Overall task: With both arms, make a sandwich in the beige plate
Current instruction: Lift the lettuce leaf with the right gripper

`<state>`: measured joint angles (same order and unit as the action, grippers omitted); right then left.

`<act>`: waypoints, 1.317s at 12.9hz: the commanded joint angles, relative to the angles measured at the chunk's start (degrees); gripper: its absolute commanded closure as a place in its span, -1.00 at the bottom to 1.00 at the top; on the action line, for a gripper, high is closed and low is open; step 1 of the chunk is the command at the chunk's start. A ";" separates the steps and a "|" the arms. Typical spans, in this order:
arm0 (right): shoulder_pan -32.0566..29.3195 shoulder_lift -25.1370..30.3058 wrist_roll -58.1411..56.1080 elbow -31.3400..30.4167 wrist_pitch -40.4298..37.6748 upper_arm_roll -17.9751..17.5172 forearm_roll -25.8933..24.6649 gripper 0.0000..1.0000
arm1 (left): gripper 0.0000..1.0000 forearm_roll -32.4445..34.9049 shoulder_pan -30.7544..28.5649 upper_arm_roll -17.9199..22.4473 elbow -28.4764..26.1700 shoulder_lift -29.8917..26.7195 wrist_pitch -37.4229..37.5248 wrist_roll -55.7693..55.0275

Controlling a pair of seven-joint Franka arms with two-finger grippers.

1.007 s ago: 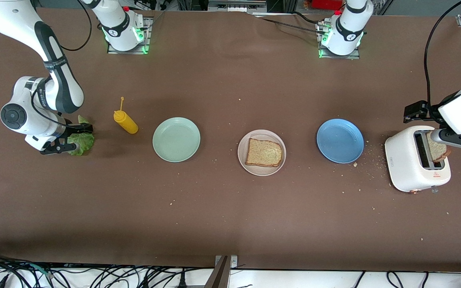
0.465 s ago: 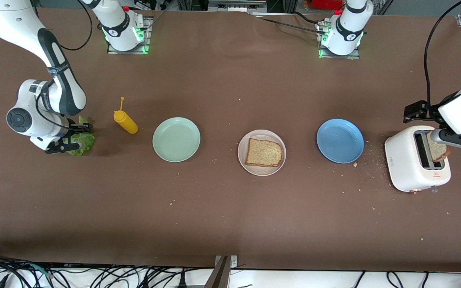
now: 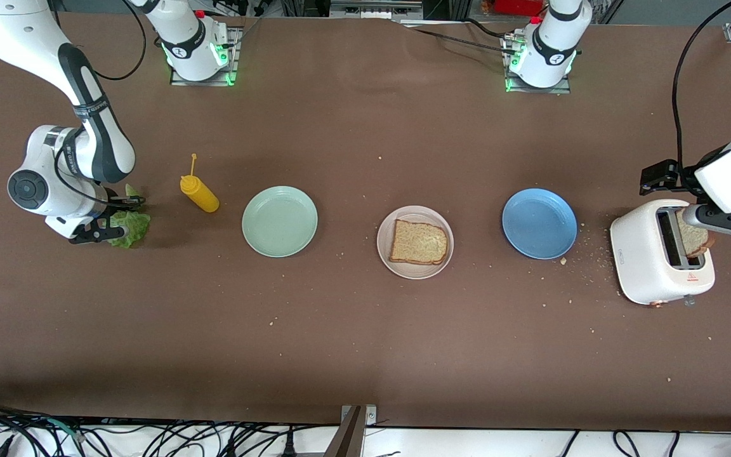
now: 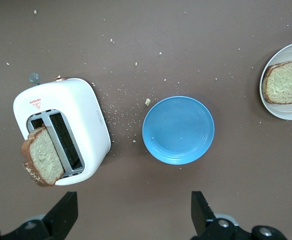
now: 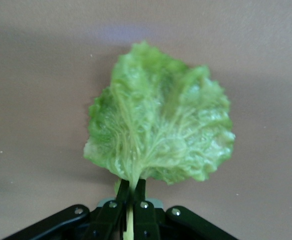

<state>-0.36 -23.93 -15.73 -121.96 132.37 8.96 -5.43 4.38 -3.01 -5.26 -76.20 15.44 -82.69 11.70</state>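
the beige plate (image 3: 415,242) sat at the middle of the table (image 3: 365,343), well in from every edge, with one bread slice (image 3: 419,242) lying flat on it. a second slice (image 3: 694,236) stood partly out of a slot of the white toaster (image 3: 660,254) near the table's edge at the left arm's end. the lettuce (image 3: 131,227) lay near the edge at the right arm's end, so the sandwich was not yet stacked.

the right gripper (image 5: 131,192) was down at the lettuce, its fingers pinched together on the leaf's stem. the left gripper (image 4: 133,212) hung over the toaster with its fingers spread wide and nothing between them; only their tips showed in the left wrist view, and in the front view the arm was cut off by the frame.

the table was covered in a matte brown sheet scattered with pale crumbs, thickest between the toaster and the blue plate (image 3: 539,223). cables trailed below the table's near edge.

there were three plates in a row: mint-green (image 3: 280,221), beige, blue. there were two bread slices, one leaf, one toaster and one yellow squeeze bottle (image 3: 198,193) lying between the lettuce and the mint-green plate.
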 commanded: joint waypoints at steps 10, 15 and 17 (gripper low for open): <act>0.89 9.25 9.89 32.12 -41.48 -16.40 2.96 1.00 | -1.00 -0.69 0.37 -0.01 -0.17 -0.85 0.51 -0.54; 5.00 7.15 42.03 36.00 -41.33 -27.92 11.05 1.00 | -1.00 -0.69 0.46 -0.01 -0.17 -0.85 0.60 -0.54; 11.05 5.22 56.44 36.00 -34.32 -28.12 11.93 1.00 | -1.00 -0.69 0.46 -0.01 -0.17 -0.85 0.51 -0.54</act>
<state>6.13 -15.32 29.67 -88.31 94.47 -18.96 5.53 4.38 -2.66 -5.35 -76.19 15.41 -82.69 11.70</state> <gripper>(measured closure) 0.952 0.000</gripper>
